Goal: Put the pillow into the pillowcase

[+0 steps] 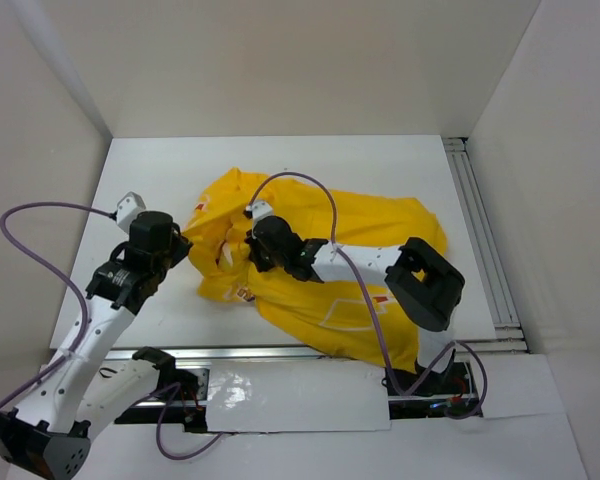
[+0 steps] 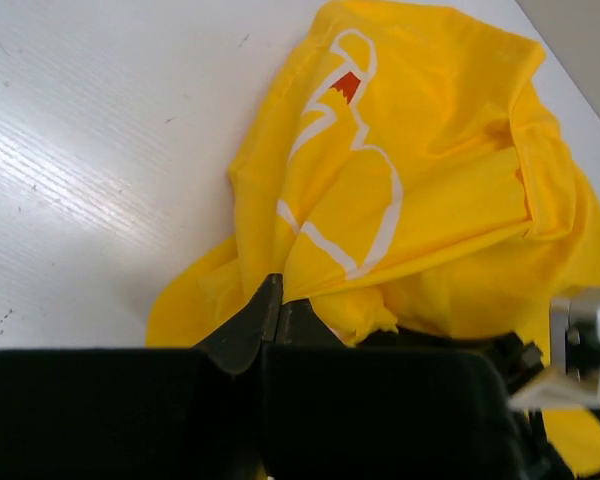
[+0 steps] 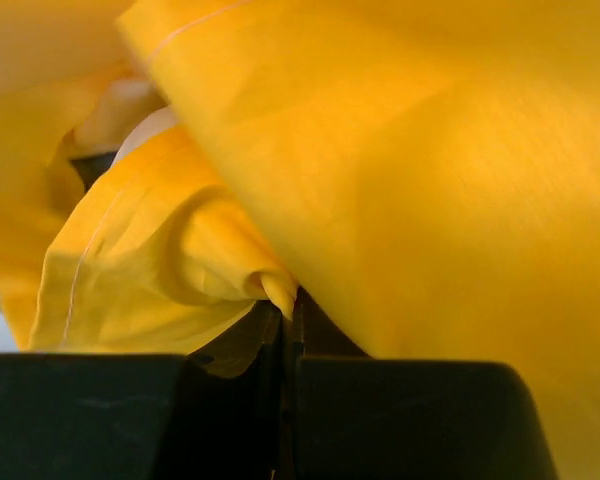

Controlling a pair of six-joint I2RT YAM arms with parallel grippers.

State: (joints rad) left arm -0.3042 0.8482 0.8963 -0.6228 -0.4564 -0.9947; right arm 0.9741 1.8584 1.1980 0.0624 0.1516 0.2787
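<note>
The bright yellow pillowcase (image 1: 370, 250) lies crumpled across the middle of the white table, with white printed outlines showing in the left wrist view (image 2: 380, 190). My left gripper (image 1: 187, 250) is at its left edge, jaws shut on a yellow fold (image 2: 280, 288). My right gripper (image 1: 248, 252) is over the case's left half, jaws shut on another pinched fold (image 3: 288, 300). The pillow is almost wholly hidden. Only a pale sliver (image 3: 145, 128) shows between yellow folds in the right wrist view, and I cannot tell whether it is the pillow.
White walls close in the table at the left, back and right. A metal rail (image 1: 480, 230) runs along the right side and another (image 1: 280, 352) along the front edge. Purple cables (image 1: 310, 180) loop over both arms. Bare tabletop (image 1: 150, 170) lies left of the case.
</note>
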